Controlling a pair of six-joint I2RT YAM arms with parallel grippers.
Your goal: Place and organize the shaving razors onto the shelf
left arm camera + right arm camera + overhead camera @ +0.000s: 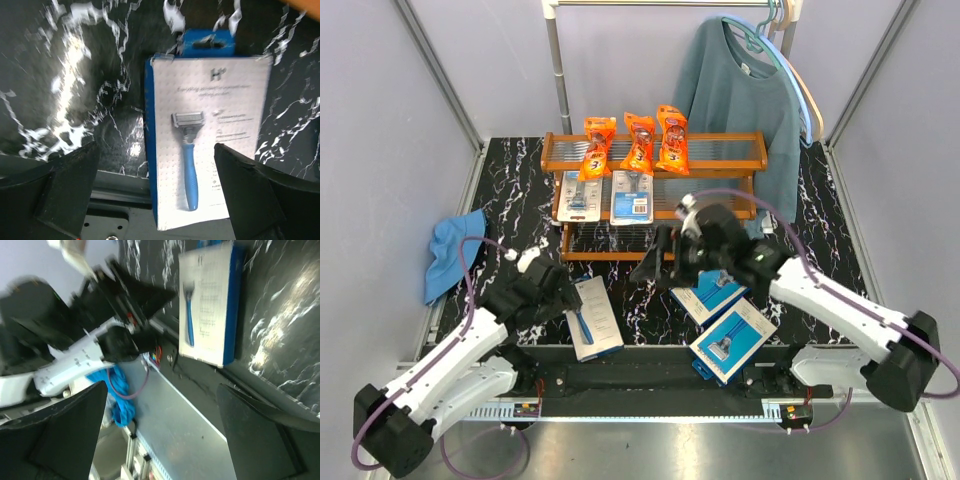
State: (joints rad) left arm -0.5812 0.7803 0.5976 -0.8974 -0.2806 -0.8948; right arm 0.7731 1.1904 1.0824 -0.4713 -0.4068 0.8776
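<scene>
The shelf [720, 160] stands at the back centre. Three orange bags [639, 142] stand on its top tier and two blister cards [631, 195] lie on the middle tier. One flat blue razor box [594, 317] lies near the front left; it also shows in the left wrist view [207, 135] and in the right wrist view [210, 302]. My left gripper [563, 290] [155, 195] is open just above it, its near end between the fingers [70, 185]. Two more boxes [733, 340] lie overlapped at the front right. My right gripper [655, 258] [165, 440] is open and empty, in the air in front of the shelf.
A blue cloth [455, 250] lies at the left edge of the table. A metal clothes rail with a teal sweater [745, 100] stands behind the shelf's right end. The table's front edge and metal frame [200, 410] run just below the boxes.
</scene>
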